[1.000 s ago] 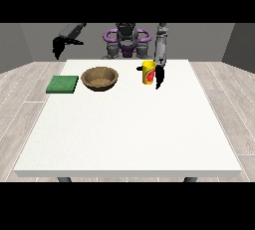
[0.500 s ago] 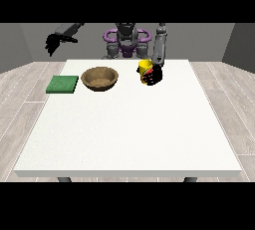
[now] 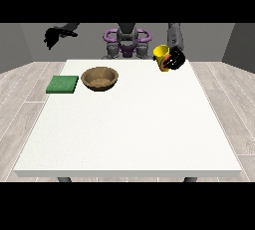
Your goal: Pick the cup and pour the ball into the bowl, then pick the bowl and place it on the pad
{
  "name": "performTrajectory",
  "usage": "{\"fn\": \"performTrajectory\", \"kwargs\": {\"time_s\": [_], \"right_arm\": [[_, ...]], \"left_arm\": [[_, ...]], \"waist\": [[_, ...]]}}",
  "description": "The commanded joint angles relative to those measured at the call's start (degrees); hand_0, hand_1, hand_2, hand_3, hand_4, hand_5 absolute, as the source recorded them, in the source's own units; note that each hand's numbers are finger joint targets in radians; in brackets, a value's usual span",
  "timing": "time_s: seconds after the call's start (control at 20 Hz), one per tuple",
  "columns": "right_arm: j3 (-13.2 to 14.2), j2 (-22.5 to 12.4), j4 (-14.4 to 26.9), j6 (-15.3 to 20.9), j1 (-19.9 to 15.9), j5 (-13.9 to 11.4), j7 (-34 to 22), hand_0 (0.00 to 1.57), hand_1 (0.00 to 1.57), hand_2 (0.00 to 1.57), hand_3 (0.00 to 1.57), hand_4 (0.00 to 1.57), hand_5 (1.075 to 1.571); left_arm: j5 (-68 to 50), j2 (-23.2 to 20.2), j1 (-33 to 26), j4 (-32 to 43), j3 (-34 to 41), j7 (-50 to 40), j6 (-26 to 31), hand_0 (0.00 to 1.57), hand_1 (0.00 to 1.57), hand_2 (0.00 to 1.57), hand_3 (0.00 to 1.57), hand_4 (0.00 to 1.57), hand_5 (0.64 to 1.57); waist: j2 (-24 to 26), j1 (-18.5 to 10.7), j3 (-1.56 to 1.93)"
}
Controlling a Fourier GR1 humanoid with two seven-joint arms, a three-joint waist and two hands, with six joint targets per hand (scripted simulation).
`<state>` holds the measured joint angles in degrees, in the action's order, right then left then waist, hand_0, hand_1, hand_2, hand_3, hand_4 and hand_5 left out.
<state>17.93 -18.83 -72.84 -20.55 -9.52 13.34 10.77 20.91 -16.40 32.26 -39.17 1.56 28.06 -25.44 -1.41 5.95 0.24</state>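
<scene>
Front view shows the yellow cup (image 3: 161, 56) now lifted off the white table (image 3: 129, 129) at far right, fingers of the hand at the view's right (image 3: 175, 58) curled round it; half a second ago it stood there. The wooden bowl (image 3: 100, 78) waits left, beside the green pad (image 3: 63, 84). I cannot tell the fingers of the hand at the view's left (image 3: 52, 36).

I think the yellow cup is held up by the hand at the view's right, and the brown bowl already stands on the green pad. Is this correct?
Not quite. The front view shows the bowl on the table beside the pad, not on it. The hand at the view's right does hold up the yellow cup.
</scene>
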Motion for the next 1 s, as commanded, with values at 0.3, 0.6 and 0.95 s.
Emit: {"fn": "performTrajectory", "kwargs": {"time_s": [0.3,0.6,0.95], "right_arm": [[1.4,-1.4,7.2,-2.4,-1.0,-0.3,4.6,0.00,0.00,0.00,0.00,0.00,1.569],[0.7,-1.6,7.4,-4.0,-1.2,-0.1,4.0,0.00,0.00,0.00,0.00,0.00,1.569],[1.5,-2.7,11.7,-5.6,0.0,-0.4,5.5,0.00,0.00,0.00,0.00,0.00,1.571]], "left_arm": [[15.6,0.2,10.6,-1.0,-8.8,-21.6,-3.2,1.49,1.49,1.57,1.57,1.53,1.287],[26.1,3.9,13.3,0.7,-13.9,-33.5,-6.9,1.50,1.50,1.57,1.57,1.51,1.245],[42.7,5.2,19.8,2.2,-24.4,-45.4,-3.2,1.55,1.55,1.57,1.57,1.57,1.244]], "waist": [[0.2,-0.7,-0.19],[1.3,1.8,-0.18],[5.1,1.3,-0.09]]}}
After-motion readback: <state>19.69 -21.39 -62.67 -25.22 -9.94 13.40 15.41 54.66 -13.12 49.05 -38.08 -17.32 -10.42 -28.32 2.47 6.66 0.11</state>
